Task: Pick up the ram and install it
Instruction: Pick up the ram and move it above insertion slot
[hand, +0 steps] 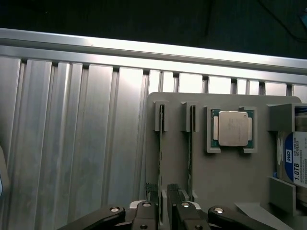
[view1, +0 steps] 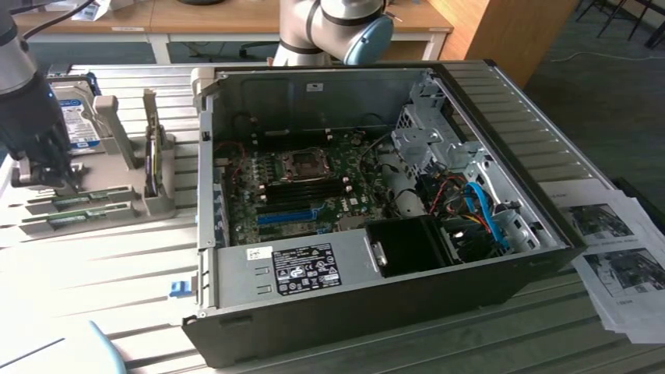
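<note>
Where slatted table (view1: 104,288) ends, dark carpet (view1: 624,93)

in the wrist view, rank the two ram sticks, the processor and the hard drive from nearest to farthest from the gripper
1. ram, in the slot between the fingers of the gripper
2. second ram stick, in the neighbouring slot
3. processor, in its recess beyond both slots
4. hard drive, at the holder's edge past the processor

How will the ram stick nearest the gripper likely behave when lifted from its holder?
The ram looks like a thin board standing on edge in the gray holder, so it is probably stiff and light. Its narrow edge offers little to hold, so it may tilt if gripped off-centre. Side force could crack it.
</note>
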Robot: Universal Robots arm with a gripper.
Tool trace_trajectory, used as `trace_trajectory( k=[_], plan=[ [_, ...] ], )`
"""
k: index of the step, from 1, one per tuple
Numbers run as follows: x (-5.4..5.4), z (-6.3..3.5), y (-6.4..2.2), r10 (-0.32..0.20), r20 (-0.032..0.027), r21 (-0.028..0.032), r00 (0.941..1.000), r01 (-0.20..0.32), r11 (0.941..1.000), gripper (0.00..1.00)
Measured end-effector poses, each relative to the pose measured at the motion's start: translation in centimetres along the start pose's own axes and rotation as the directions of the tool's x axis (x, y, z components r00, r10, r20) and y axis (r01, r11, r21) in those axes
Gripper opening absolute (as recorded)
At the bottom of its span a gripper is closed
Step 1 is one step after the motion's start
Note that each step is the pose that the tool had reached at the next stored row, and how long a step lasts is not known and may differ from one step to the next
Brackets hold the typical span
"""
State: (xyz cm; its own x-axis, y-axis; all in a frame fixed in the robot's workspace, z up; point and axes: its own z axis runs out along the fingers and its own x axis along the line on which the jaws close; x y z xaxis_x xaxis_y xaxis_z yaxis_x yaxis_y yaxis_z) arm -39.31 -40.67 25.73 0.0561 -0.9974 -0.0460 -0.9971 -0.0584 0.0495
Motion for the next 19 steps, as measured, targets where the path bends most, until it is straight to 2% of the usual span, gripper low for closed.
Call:
trace_trajectory(
  k=[19],
  plan=[
    [0.1, 3.02, -0.15, 0.0, 0.0004, 0.0, 1.0, 0.0, 1.0, 0.22]
  ],
)
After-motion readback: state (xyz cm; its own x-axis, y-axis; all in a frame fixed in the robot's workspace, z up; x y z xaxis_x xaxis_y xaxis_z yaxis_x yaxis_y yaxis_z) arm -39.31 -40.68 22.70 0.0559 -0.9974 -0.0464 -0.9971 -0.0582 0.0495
